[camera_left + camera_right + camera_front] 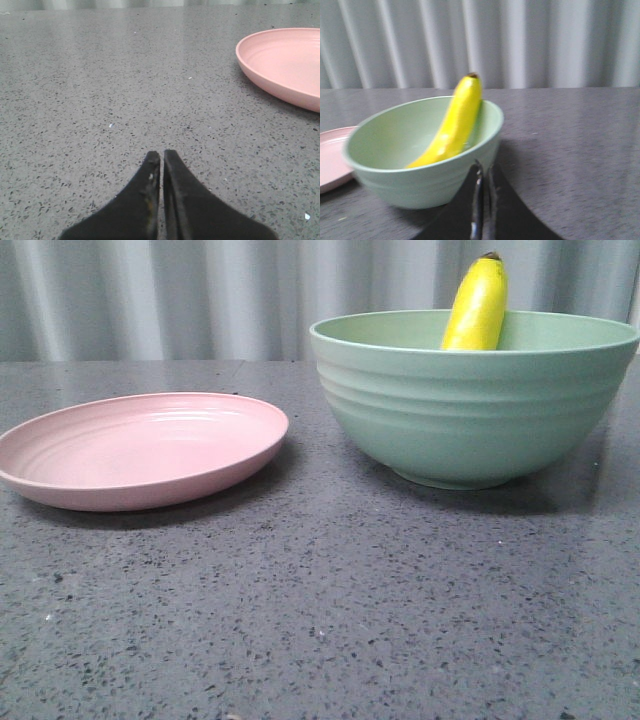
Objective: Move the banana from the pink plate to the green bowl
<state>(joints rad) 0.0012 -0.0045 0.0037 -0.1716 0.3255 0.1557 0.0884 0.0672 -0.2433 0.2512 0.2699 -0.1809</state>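
Both tools (161,157) (483,170) pressed closed, empty; banana (477,305) inside green bowl (470,405).

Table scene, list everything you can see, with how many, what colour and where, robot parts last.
banana: one, bright yellow with a dark tip, leaning inside the green bowl, its top end sticking up past the rim.
green bowl: one, pale mint green, ridged outside, on the table's right side in the front view.
pink plate: one, pale pink, nothing on it, left of the bowl and apart from it.
table: one, dark grey speckled stone.
curtain: pale grey, pleated, behind the table.
left gripper: black, jaws closed, low over bare table near the plate.
right gripper: black, jaws closed, just outside the bowl.
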